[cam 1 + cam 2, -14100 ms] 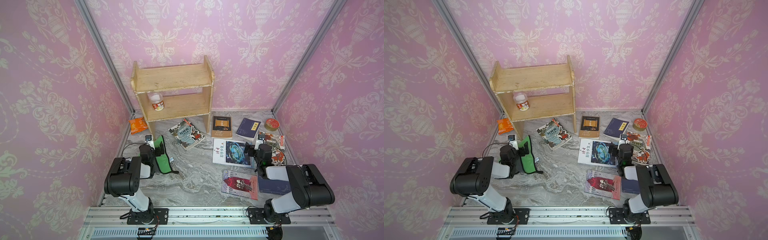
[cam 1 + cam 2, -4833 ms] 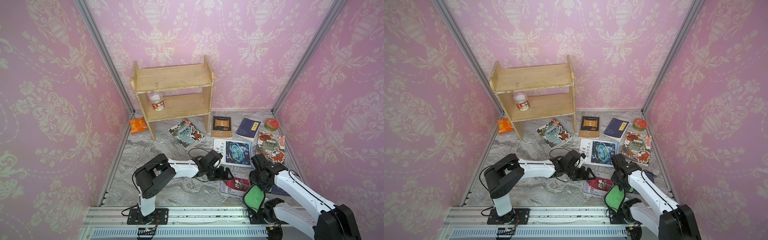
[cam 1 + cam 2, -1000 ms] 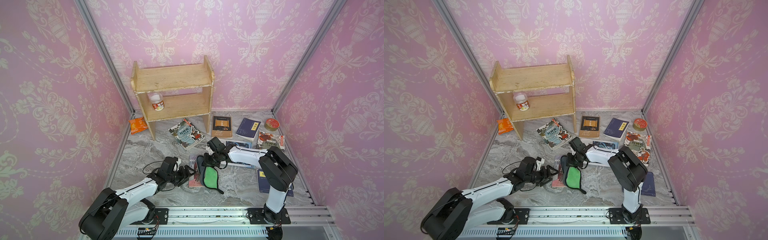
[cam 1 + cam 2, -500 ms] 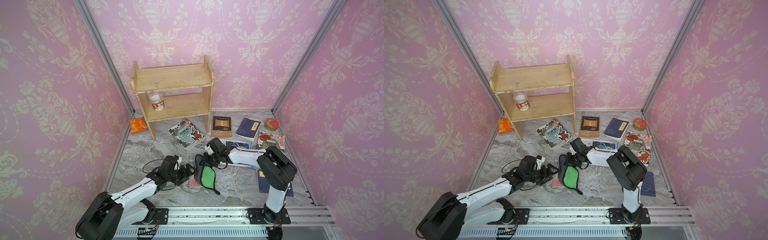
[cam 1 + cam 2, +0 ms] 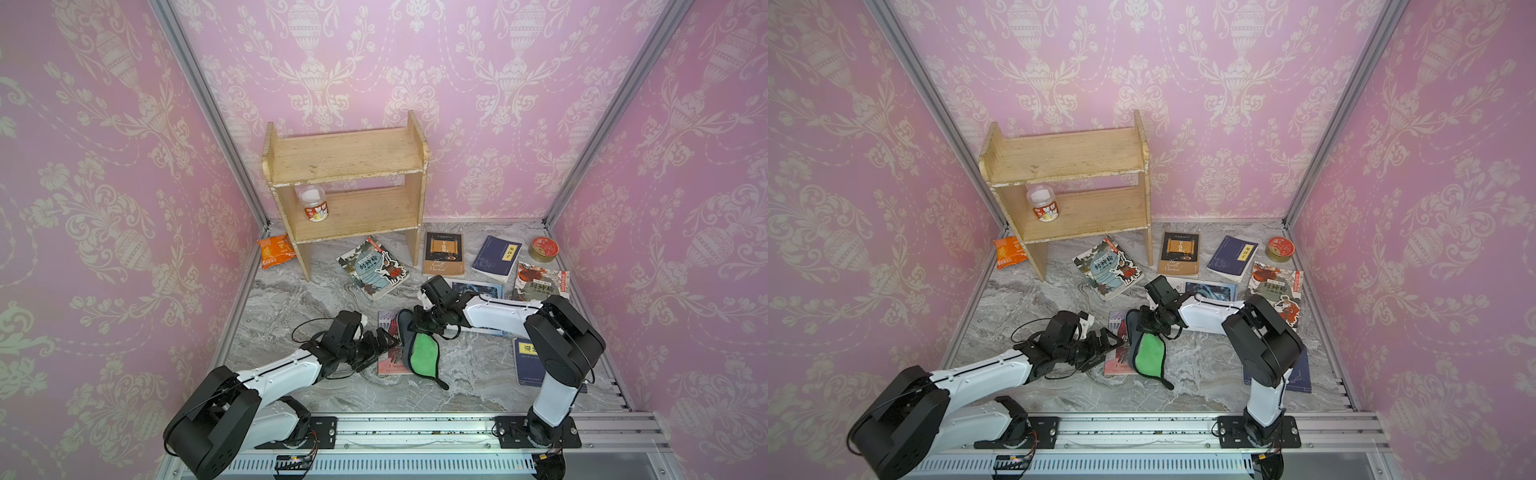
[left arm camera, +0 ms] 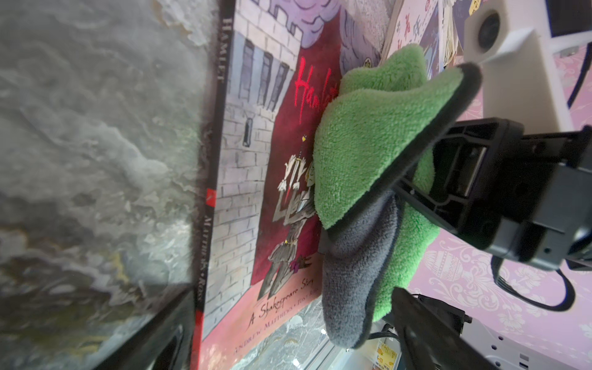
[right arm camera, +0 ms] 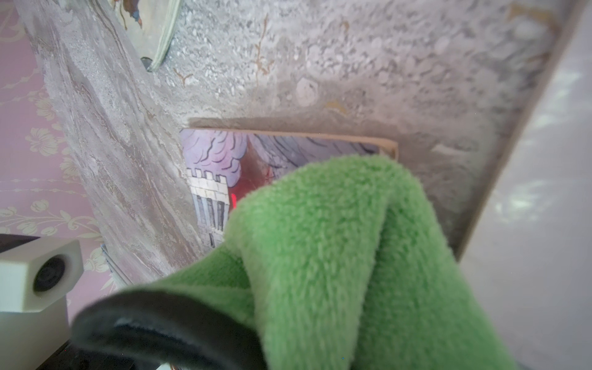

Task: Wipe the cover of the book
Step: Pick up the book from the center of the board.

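The book (image 5: 387, 332), a Hamlet paperback with a red and grey castle cover (image 6: 256, 192), lies flat on the marble floor in the middle. A green and grey cloth (image 5: 422, 353) (image 5: 1146, 351) is draped over its right half and covers part of the title (image 6: 368, 144). My right gripper (image 5: 419, 322) (image 5: 1148, 322) is shut on the cloth's far end, pressing it on the cover; in the right wrist view the cloth (image 7: 336, 256) hides the jaws. My left gripper (image 5: 384, 338) (image 5: 1106, 338) stands open at the book's left edge, holding nothing.
A wooden shelf (image 5: 345, 187) holding a jar (image 5: 313, 203) stands at the back. Several other books lie behind and to the right, one close behind the right arm (image 5: 476, 289). An orange packet (image 5: 276, 251) and a red tin (image 5: 545, 248) sit in the back corners.
My left gripper's jaws are still open beside the book's left edge. The right gripper and the cloth have moved onto the cover.
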`<state>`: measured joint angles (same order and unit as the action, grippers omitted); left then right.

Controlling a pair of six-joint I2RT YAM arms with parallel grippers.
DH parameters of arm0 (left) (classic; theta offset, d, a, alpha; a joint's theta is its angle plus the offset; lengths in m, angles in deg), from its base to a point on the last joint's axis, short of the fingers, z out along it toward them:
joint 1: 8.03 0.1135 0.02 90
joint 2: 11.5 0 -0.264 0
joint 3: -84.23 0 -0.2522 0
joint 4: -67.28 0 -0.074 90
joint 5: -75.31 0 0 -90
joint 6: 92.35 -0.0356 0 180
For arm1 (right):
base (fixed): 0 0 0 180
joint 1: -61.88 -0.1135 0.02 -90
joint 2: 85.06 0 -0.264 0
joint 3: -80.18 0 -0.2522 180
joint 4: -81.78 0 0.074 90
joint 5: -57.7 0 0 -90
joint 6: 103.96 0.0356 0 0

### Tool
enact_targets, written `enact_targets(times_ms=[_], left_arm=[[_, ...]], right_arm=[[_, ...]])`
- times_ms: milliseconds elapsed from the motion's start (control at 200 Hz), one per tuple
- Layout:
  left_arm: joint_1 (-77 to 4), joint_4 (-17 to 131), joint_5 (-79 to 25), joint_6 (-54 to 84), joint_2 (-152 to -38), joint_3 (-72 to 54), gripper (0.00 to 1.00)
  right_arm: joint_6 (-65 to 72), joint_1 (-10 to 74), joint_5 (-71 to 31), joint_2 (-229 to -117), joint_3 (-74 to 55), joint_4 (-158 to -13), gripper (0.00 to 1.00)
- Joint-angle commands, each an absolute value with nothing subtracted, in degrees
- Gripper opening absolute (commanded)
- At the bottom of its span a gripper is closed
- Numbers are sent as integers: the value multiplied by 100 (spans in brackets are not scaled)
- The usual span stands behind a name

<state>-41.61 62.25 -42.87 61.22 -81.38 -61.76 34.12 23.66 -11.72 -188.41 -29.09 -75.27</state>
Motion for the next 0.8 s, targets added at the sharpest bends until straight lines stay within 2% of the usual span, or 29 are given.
enact_targets(times_ms=[0,110,185,385,505,645,796], left_arm=[[-4248,6439,-4380,6193,-8278,-6114,98],[-4248,6613,-4424,6227,-8162,-6038,95],[-4248,6740,-4428,6268,-8064,-6040,88],[-4248,6598,-4401,6266,-7996,-6026,50],[-4248,6488,-4349,6252,-8003,-6024,37],[-4243,6366,-4205,6226,-7992,-6038,33],[-4231,6302,-4202,6121,-8113,-6026,22]], right_arm=[[3620,2291,-1367,-19376,-3499,-7033,0],[3874,2286,-1199,-19437,-3818,-7412,0],[3944,2284,-1132,-19466,-3956,-7572,0],[4002,2292,-1086,-19452,-4105,-7671,0],[4000,2291,-1041,-19435,-4106,-7660,0],[3966,2316,-1039,-19404,-4141,-7664,0],[3797,2317,-1086,-19354,-4015,-7449,0]])
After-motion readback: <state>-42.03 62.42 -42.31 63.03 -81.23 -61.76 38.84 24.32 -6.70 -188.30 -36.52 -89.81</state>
